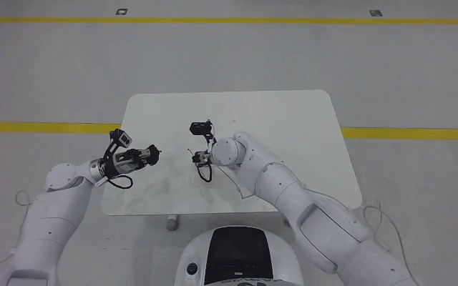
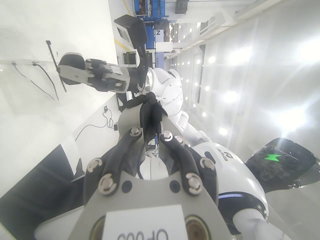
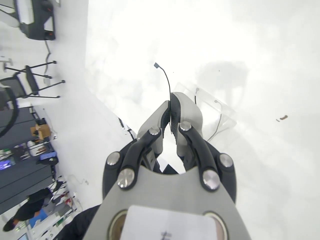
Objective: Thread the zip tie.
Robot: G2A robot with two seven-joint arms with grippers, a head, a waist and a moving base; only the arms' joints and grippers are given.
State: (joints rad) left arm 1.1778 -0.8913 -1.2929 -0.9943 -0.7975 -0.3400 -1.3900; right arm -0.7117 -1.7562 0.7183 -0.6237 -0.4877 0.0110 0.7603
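White table [image 1: 286,121] below, one black zip tie [image 3: 167,81] stands clamped in the right gripper [image 3: 171,101], that arm bent over mid-table. The left gripper [image 2: 150,119], clenched, points at it from nearby. Two more ties [image 3: 217,102] sit in a clear holder [image 3: 228,116].

So my table [image 1: 286,121] is a plain white top with rounded corners, standing on a grey floor [image 1: 71,71] with yellow stripes. Sitting right on it is a clear tray [image 3: 226,111], see-through plastic, with a couple of zip ties [image 3: 220,118] loose inside. Near the tray, not touching it, two small brown crumbs [image 3: 283,117] lie on the bare surface.
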